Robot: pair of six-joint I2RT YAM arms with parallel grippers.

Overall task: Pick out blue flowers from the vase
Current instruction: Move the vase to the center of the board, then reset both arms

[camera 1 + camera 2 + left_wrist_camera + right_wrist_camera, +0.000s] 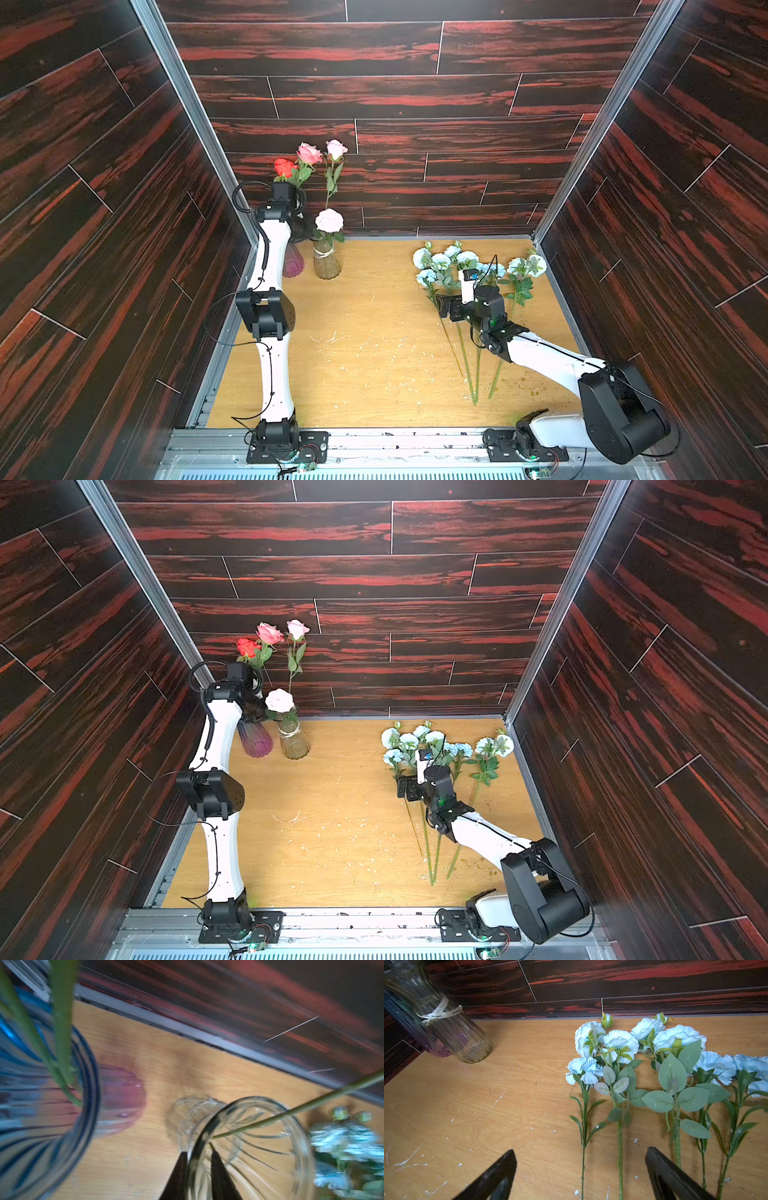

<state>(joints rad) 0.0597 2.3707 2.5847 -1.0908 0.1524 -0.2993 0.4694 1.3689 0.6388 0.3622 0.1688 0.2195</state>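
Several blue flowers [457, 266] [419, 742] lie side by side on the wooden table at the right, blooms toward the back wall, clear in the right wrist view [618, 1043]. My right gripper [581, 1149] hovers wide open over their stems, holding nothing. The clear glass vase [327, 262] [294, 742] stands at the back left with a cream rose [329, 219] in it. My left gripper [198, 1151] straddles its rim [259, 1098], one finger outside and one inside, with a small gap on the inner side. A thin green stem [311, 1105] leans in that vase.
A purple ribbed vase [293, 264] [122, 1101] stands close beside the clear one, holding a red rose [284, 166] and a pink rose [309, 153]. A pale pink rose [336, 148] rises above the clear vase. Dark panelled walls close in the back and sides.
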